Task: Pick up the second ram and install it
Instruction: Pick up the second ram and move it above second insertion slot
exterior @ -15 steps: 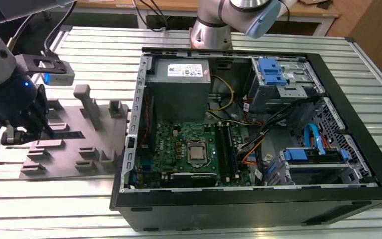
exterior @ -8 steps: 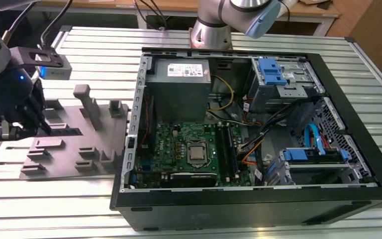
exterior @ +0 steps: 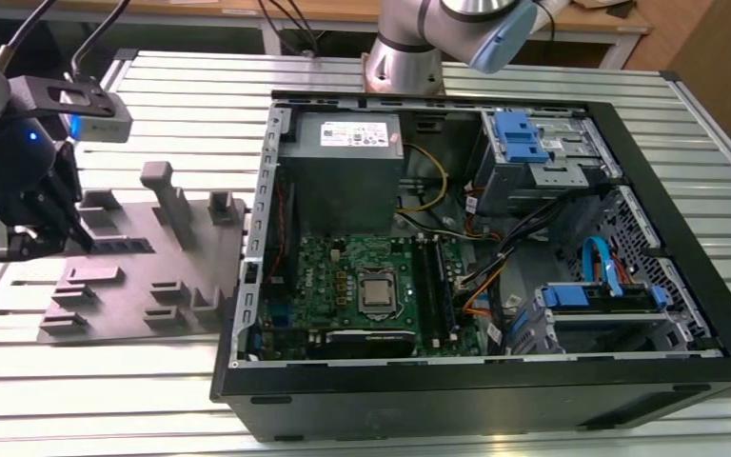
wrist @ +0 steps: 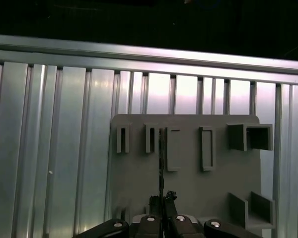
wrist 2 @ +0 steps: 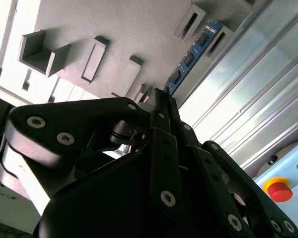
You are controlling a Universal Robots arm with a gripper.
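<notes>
My gripper hangs over the end of the grey fixture block at the exterior view's left. It is shut on the second ram, a thin blue-green stick with black chips that juts out from between the fingertips. In the first wrist view the ram appears edge-on as a dark line running from the gripper across the fixture, between its slots. I cannot tell whether the stick touches the fixture. The green motherboard with its long black slots lies in the open case.
The open black computer case lies on the slatted metal table, at the exterior view's right of the fixture. Cables, a power supply and blue drive brackets crowd the case. A red stop button sits beside the table.
</notes>
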